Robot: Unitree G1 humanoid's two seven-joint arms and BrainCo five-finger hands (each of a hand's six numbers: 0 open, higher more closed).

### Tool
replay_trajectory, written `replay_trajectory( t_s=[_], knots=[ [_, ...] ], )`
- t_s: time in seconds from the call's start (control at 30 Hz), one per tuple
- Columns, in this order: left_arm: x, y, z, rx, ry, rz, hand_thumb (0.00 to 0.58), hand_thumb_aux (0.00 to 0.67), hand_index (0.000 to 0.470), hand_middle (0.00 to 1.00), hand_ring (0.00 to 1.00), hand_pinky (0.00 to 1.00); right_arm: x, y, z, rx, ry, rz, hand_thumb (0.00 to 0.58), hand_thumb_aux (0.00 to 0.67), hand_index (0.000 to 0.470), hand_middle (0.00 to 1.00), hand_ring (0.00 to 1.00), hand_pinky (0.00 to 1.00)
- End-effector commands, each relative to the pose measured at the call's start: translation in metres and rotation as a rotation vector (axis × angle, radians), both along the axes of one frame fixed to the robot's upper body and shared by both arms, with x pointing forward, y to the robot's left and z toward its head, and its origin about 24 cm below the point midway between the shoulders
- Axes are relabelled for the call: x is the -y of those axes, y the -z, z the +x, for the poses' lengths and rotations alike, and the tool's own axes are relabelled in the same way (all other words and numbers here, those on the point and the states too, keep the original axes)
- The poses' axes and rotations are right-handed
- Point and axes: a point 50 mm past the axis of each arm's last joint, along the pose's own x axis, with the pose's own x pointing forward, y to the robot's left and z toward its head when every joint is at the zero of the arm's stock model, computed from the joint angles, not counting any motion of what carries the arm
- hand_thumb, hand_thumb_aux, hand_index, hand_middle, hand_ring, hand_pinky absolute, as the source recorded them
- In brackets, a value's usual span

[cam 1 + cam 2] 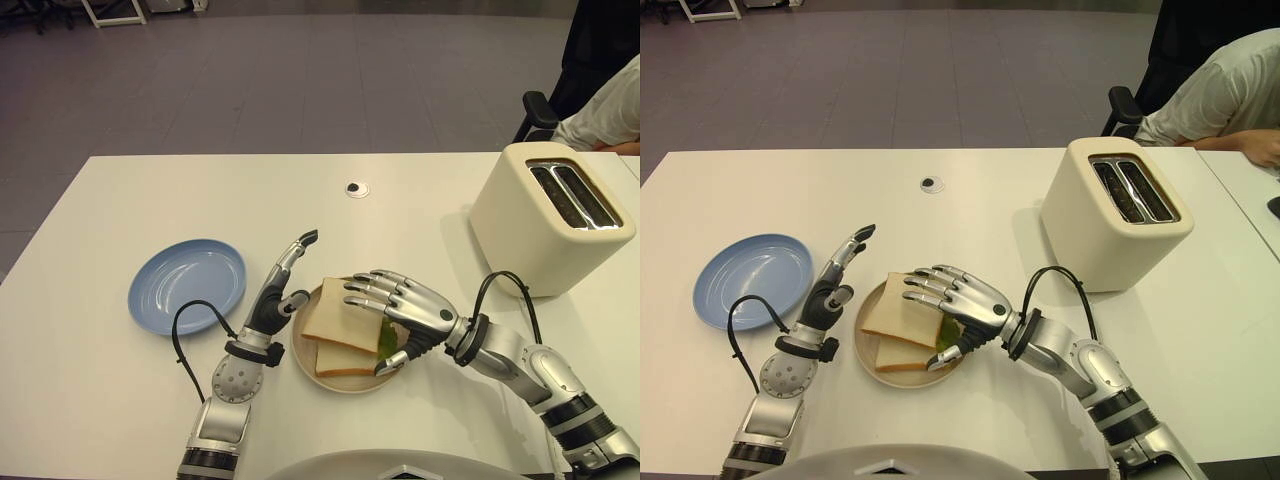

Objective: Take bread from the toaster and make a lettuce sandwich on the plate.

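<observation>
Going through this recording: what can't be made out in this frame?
Lettuce: both views, mostly hidden under the top slice and right hand.
Toaster slots: both views, too dark to see inside.
Small round thing: both views, too small to identify.

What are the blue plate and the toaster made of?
The blue plate looks like smooth plastic or glazed ceramic, with a soft sheen. The toaster has a matte cream shell, maybe plastic or painted metal, and shiny metal around its slots.
</observation>
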Motion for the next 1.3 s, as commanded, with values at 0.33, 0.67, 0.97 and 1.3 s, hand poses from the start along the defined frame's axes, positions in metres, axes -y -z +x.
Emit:
replay_trajectory(
  t_s=[0.33, 0.67, 0.97, 1.3],
  knots=[
    [-0.001, 0.003, -0.001, -0.018, -0.004, 0.025, 0.0, 0.0, 0.0, 0.0, 0.0, 0.0, 0.012, 0.013, -0.023, -0.323, -0.246, -0.17, 0.0, 0.0, 0.0, 0.0, 0.0, 0.0],
    [0.0, 0.003, 0.0, -0.015, -0.002, 0.042, 0.0, 0.0, 0.0, 0.0, 0.0, 0.0, 0.022, 0.025, -0.025, -0.327, -0.275, -0.379, 0.0, 0.0, 0.0, 0.0, 0.0, 0.0],
    [-0.001, 0.002, 0.0, -0.012, -0.001, 0.049, 0.0, 0.0, 0.0, 0.0, 0.0, 0.0, 0.038, 0.052, -0.036, -0.28, -0.325, -0.686, 0.0, 0.0, 0.0, 0.0, 0.0, 0.0],
    [-0.002, 0.002, 0.0, -0.009, -0.002, 0.06, 0.0, 0.0, 0.0, 0.0, 0.0, 0.0, 0.04, 0.053, -0.016, -0.245, -0.221, -0.615, 0.0, 0.0, 0.0, 0.0, 0.0, 0.0]
  ],
)
